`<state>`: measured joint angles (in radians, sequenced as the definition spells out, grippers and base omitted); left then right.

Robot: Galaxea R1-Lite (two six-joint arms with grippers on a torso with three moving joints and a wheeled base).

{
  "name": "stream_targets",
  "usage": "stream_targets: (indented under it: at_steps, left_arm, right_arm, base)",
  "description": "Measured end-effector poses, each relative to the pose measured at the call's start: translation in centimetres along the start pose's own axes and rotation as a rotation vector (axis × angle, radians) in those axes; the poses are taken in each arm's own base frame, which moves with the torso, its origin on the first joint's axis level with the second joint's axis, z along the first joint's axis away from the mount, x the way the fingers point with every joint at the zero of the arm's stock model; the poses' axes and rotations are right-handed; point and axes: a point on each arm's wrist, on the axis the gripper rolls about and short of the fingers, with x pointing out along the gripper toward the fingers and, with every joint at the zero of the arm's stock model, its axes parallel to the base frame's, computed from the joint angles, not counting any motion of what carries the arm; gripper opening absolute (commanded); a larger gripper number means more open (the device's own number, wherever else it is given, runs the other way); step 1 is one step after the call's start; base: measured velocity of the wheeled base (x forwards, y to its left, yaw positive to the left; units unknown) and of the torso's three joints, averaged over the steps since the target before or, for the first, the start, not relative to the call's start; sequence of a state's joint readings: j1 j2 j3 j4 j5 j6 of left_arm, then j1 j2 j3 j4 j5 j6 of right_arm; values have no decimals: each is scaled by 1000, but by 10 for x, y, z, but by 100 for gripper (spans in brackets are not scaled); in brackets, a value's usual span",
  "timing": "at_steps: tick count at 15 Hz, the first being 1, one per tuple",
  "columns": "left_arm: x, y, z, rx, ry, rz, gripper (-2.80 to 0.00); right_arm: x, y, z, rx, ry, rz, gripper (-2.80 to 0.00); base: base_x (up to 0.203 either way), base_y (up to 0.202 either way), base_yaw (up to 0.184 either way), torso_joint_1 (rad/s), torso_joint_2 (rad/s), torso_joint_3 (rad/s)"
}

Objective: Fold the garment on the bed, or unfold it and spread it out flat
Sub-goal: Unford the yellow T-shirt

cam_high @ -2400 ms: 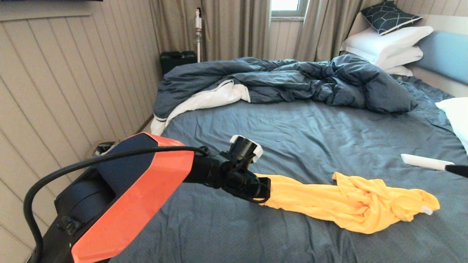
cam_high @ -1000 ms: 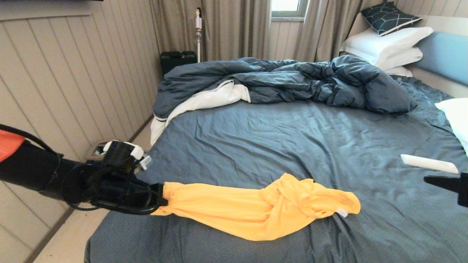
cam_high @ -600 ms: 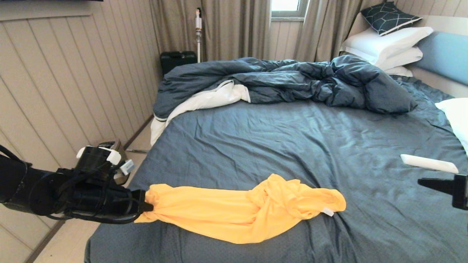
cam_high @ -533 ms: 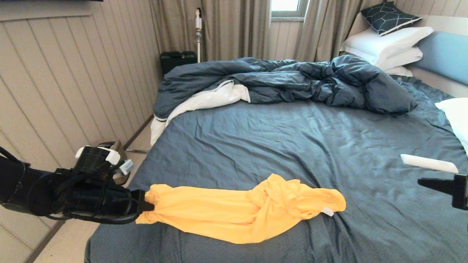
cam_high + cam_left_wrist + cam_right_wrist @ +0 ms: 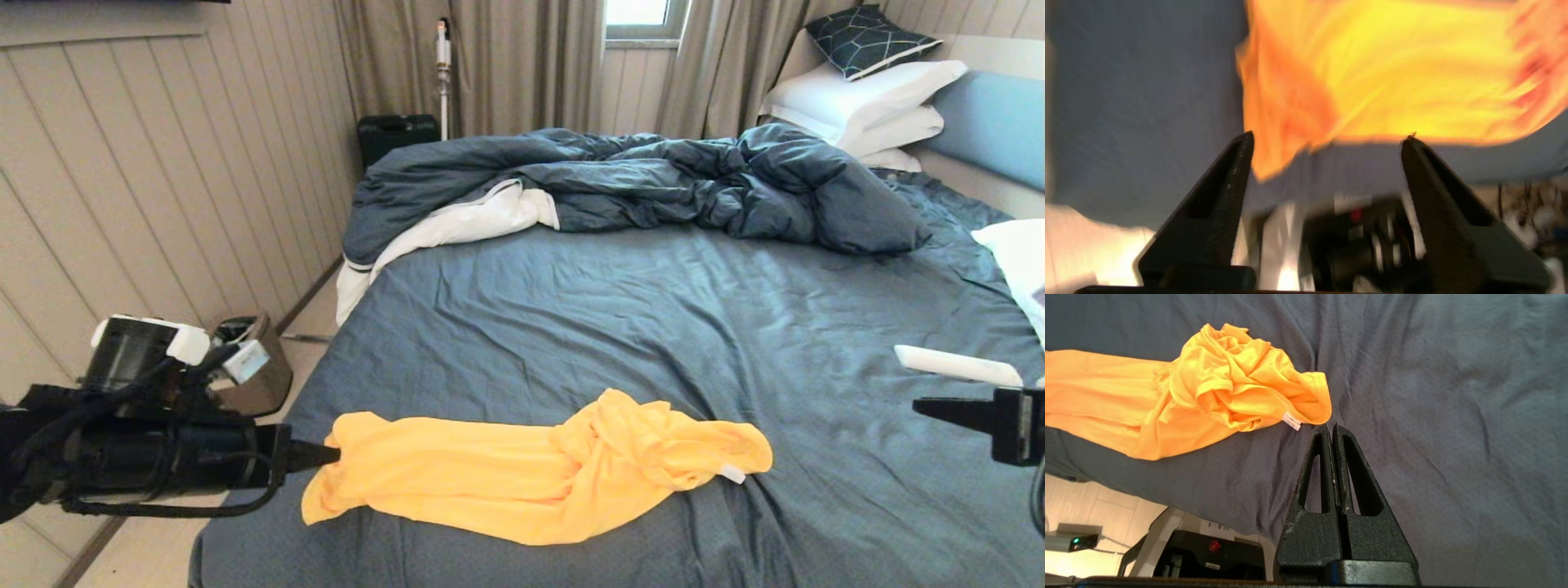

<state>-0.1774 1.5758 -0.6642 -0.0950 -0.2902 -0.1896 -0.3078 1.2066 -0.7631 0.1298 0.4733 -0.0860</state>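
**A:** Where's your garment [image 5: 531,482] sitting at the moment?

**B:** It's lying on the near part of the bed [image 5: 653,327], stretched left to right in a long rumpled strip, with the right end bunched up and a small white tag showing there. Nothing folded about it.

**A:** And your grippers?

**B:** Your left gripper [image 5: 1327,141] is hanging at the near-left edge of the mattress, right at the shirt's left end. Its fingers are standing wide apart and gripping nothing; the yellow cloth is lying just past the tips. Your right gripper [image 5: 1332,426] is hovering over the sheet at the right, fingers pressed together, empty. A white remote [image 5: 955,365] is lying just beyond it, and the dark duvet [image 5: 653,184] is piled across the far side.
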Motion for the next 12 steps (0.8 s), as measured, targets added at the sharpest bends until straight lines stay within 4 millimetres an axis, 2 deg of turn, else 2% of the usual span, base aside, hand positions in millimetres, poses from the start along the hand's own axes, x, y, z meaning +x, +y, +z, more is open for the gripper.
stream_targets:
  at_steps: [3, 5, 7, 12]
  left_arm:
    - [-23, -11, 25, 34, -122, 13, -280]
    - [-26, -24, 34, 67, -142, -20, -280]
    - [-18, -45, 38, 118, -127, -74, -280]
    - [27, -98, 46, 109, -12, -156, -280]
  right_arm:
    - [8, -2, 8, 20, 12, 10, -280]
    - [14, -2, 13, 36, 24, 24, -280]
    - [23, 4, 16, 47, 70, 64, -280]
    - [63, 34, 18, 37, 257, 165, -280]
  base:
    - [0, 0, 0, 0, 0, 0]
    - [0, 0, 0, 0, 0, 0]
    - [0, 0, 0, 0, 0, 0]
    - [0, 0, 0, 0, 0, 0]
